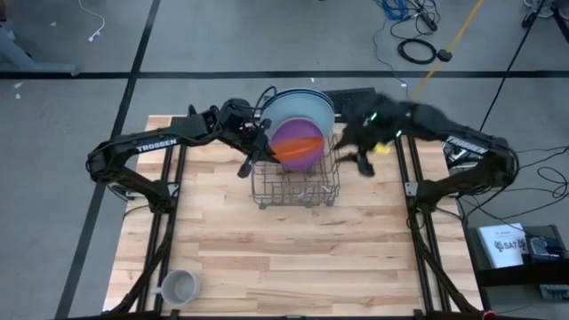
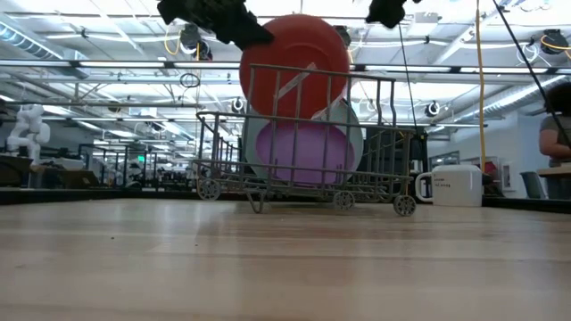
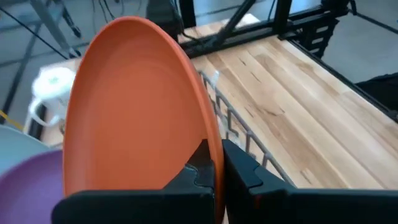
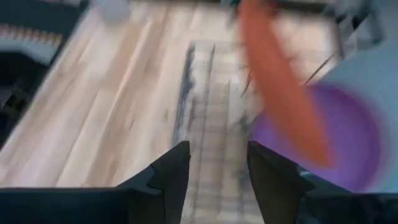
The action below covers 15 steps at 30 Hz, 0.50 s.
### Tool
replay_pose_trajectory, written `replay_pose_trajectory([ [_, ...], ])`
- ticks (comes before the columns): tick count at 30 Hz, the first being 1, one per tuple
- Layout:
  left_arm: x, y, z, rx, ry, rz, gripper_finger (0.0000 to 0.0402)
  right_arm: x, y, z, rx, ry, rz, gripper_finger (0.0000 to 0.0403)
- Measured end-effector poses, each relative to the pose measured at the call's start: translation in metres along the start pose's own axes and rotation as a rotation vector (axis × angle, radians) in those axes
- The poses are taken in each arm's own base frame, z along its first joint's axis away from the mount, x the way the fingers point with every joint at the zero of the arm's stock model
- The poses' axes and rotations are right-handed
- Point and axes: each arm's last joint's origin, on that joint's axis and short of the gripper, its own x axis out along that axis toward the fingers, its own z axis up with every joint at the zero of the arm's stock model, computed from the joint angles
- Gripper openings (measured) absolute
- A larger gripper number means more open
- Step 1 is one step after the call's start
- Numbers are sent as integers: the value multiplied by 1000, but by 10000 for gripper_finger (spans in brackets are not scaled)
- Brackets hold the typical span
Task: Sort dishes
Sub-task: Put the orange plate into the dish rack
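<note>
A grey mug (image 1: 179,286) stands alone near the front edge of the table (image 1: 293,258), well apart from the work. Farther back, about mid-table, sits the wire rack (image 1: 296,184), and the plates are stood on edge in its far end, which is how a rack keeps them apart and upright.

The left claw (image 3: 214,168) is clamped on the rim of the orange plate (image 3: 134,106), holding it upright above the rack, just in front of the purple plate (image 2: 301,153). Gripping by the edge keeps the plate vertical, so it can likely be lowered between the wires. In the low view the orange plate rides higher than the purple one, so it seems not yet seated.

Behind the purple plate lean the larger plates, a light blue plate (image 1: 302,111) foremost among them.

The right claw (image 4: 217,165) is over the rack's right side with its fingers apart, holding nothing, moving quickly in toward the orange plate.

A white mug (image 2: 453,185) stands beyond the rack.
</note>
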Motion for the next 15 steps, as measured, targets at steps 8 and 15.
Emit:
replay_pose_trajectory([
  [8, -12, -4, 10, 31, -39, 31, 4, 70, 20, -21, 28, 214, -15, 166],
  [15, -28, -14, 17, 16, -48, 39, 4, 99, 32, -19, 29, 244, 37, 165],
])
